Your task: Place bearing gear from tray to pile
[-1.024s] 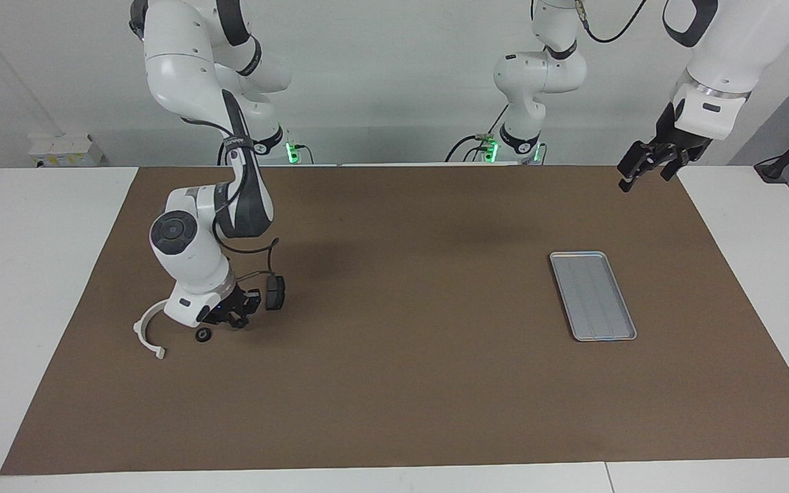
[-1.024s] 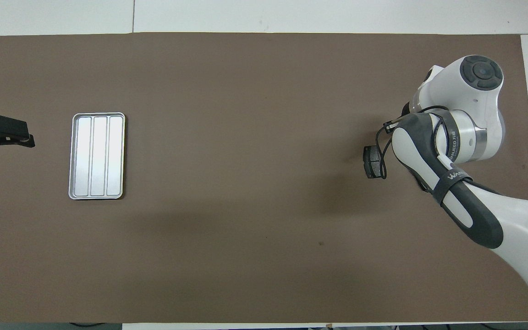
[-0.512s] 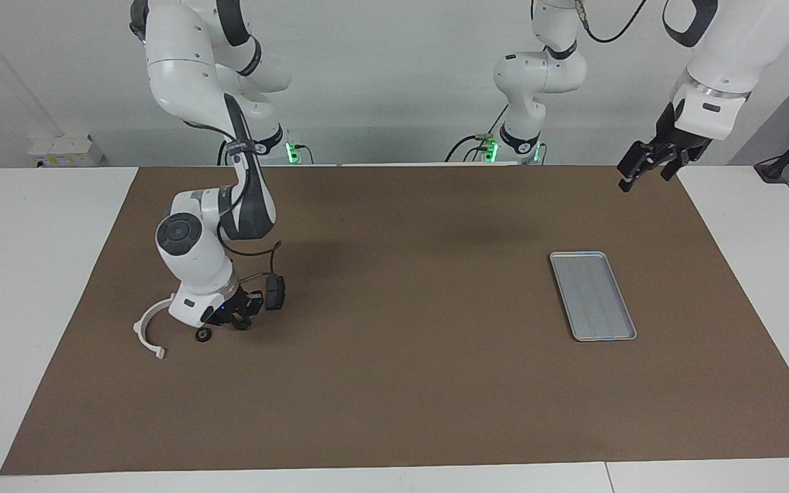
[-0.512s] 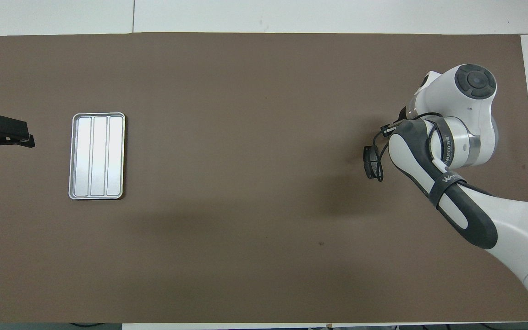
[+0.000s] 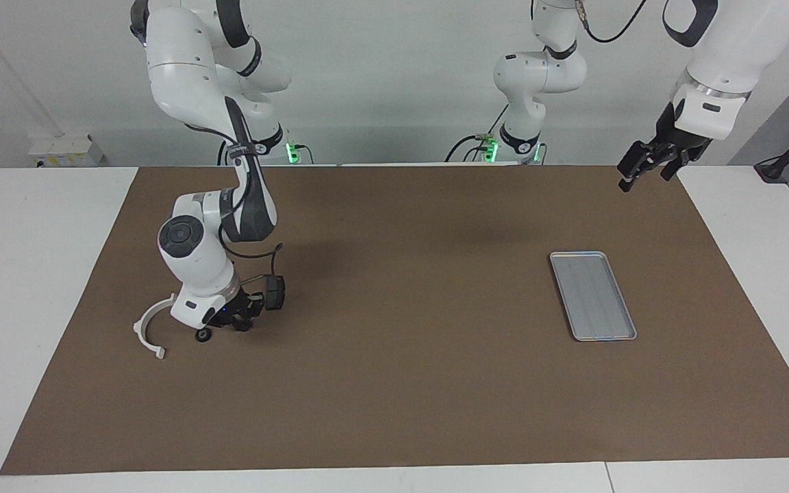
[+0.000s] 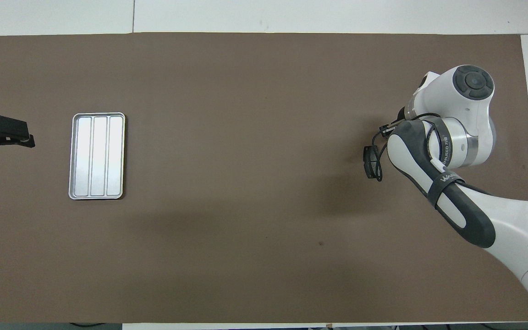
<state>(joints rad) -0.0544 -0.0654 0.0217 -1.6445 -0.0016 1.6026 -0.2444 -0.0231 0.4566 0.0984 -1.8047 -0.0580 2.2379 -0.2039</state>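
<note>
Gear [image 5: 203, 335] sits on the desk [image 5: 394, 383] at the right arm's end, just beside the white bracket [image 5: 146, 331] and a dark plate [image 5: 274, 292], so it is in with the pile and not on the tray [image 5: 592, 295]. That tray lies bare toward the left arm's end, well apart from all this. Right gripper [image 5: 233, 319] hangs low by the gear, right at the pile; whether its fingers are parted or shut I cannot tell, and nothing shows between them (the wrist blocks the overhead view entirely). I'd read this as the drop-off spot: low over the desk so a small round part doesn't roll off. Left gripper [image 5: 648, 164] waits high over the desk's edge near its own base, fingers spread wide and holding nothing, kept out of the way. Job looks all but done.
</note>
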